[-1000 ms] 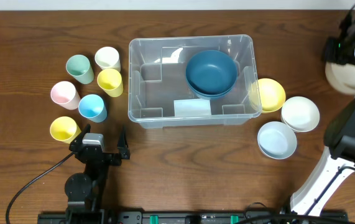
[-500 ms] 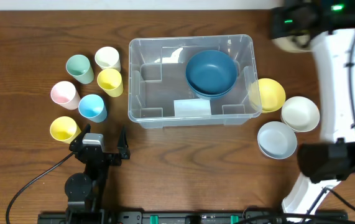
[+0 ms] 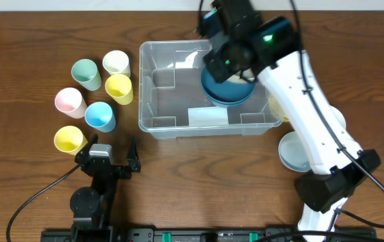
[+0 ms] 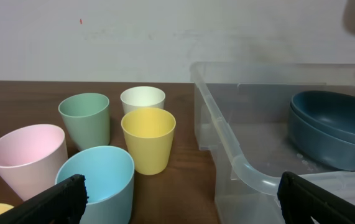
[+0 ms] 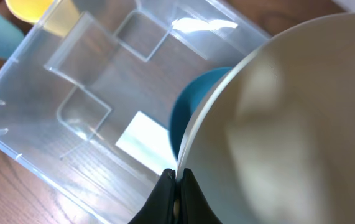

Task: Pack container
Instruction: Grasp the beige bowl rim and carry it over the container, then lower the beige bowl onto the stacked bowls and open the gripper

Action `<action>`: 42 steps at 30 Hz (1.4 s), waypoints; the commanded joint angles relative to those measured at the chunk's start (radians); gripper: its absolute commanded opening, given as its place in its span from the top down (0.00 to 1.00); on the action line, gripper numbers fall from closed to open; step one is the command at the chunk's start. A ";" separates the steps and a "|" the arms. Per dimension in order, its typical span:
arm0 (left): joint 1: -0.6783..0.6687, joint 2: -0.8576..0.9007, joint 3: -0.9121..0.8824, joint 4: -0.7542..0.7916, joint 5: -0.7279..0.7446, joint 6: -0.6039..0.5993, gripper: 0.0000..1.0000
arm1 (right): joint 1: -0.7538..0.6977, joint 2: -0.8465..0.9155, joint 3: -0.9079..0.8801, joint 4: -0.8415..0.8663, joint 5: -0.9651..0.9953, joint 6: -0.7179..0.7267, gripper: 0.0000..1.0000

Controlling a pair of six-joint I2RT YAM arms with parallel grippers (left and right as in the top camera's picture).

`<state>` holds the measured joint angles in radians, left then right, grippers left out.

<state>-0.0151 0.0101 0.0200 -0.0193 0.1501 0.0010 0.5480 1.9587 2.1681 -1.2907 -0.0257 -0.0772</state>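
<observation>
Hovering over the container point(image 3: 142, 87), the right tool point(image 5: 176, 182) pinches the rim of a cream bowl point(image 5: 289, 124); it should settle level onto the blue bowls point(image 3: 228, 99) before releasing. Left tool point(image 3: 109, 151) gapes open.

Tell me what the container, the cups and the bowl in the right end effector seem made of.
The container looks like clear glossy plastic: wood grain shows through and glare streaks its walls. The cups seem matte, opaque pastel plastic. The cream bowl, pinched at its rim by the right end effector, looks matte too, probably plastic, possibly ceramic.
</observation>
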 commanded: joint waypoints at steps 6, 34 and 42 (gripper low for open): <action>0.003 -0.006 -0.016 -0.034 0.011 0.010 0.02 | 0.034 0.024 -0.217 0.140 0.026 0.021 0.99; 0.003 -0.006 -0.016 -0.034 0.011 0.010 0.02 | -0.010 0.025 -0.451 0.425 0.056 0.000 0.31; 0.003 -0.006 -0.016 -0.034 0.011 0.010 0.02 | 0.021 0.025 -0.451 0.436 -0.032 -0.063 0.37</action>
<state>-0.0147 0.0101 0.0200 -0.0193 0.1501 0.0010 0.5457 1.9923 1.7203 -0.8623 -0.0132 -0.0990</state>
